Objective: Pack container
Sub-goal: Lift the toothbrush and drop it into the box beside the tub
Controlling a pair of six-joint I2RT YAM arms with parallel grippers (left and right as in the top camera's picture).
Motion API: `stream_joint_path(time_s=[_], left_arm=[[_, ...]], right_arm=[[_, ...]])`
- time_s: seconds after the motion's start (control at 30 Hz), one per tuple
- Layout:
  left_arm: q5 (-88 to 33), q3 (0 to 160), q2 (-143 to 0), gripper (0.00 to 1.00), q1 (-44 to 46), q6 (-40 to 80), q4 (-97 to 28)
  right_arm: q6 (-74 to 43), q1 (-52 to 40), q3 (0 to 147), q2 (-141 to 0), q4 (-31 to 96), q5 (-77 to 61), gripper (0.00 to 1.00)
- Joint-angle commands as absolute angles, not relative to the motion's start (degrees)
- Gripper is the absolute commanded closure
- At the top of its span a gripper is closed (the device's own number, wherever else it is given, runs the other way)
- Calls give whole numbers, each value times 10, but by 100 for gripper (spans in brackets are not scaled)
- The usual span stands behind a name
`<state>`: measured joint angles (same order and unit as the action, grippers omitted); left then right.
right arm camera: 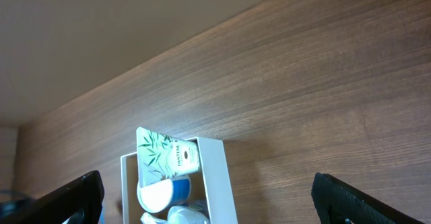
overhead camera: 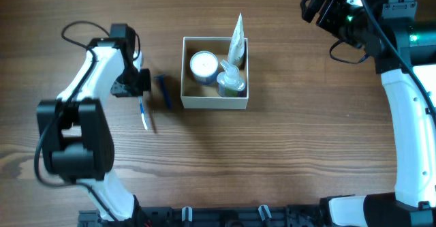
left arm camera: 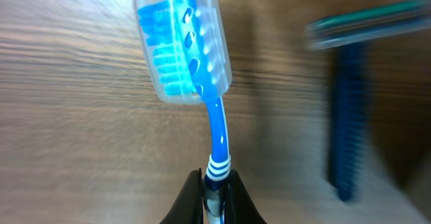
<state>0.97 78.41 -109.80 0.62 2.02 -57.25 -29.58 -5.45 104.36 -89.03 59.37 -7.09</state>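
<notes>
The left hand (left arm camera: 215,183) was clamped on the handle of a capped blue toothbrush (left arm camera: 217,126), beside a razor (left arm camera: 347,130) on the desk (overhead camera: 286,159). The container (overhead camera: 212,102), mid-desk, held a jar (overhead camera: 204,65), tube (overhead camera: 237,39) and bottle (overhead camera: 230,82). The right hand (overhead camera: 319,7) hovered spread wide, well away. The next move was probably to lift the toothbrush over the wall into the remaining space.

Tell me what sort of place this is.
Probably a robotics lab bench staged for a packing trial: a wood-grain table, two robot arms, a container of toiletries, and the left gripper holding a toothbrush.
</notes>
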Motion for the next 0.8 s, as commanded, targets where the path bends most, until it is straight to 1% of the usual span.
stream_joint_path(time_s=[0.0,0.17,0.37,0.47,0.77], left_arm=[[-8,816,-1003,96,48,35,-577],[-8,818,-933,96,131,37,-535],[63,818,-930,96,208,-7,-413],[63,818,-951,96,216,-13,-381],[59,818,-1013,96,215,-12,-394]], right_arm=[[-302,-55,1045,-890,593,-74,0],[-302,-55,1045,-890,593,-74,0],[-302,-55,1045,-890,593,-74,0],[-302,-55,1045,-890,593,-74,0],[-302,-55,1045,-890,593,-74,0]])
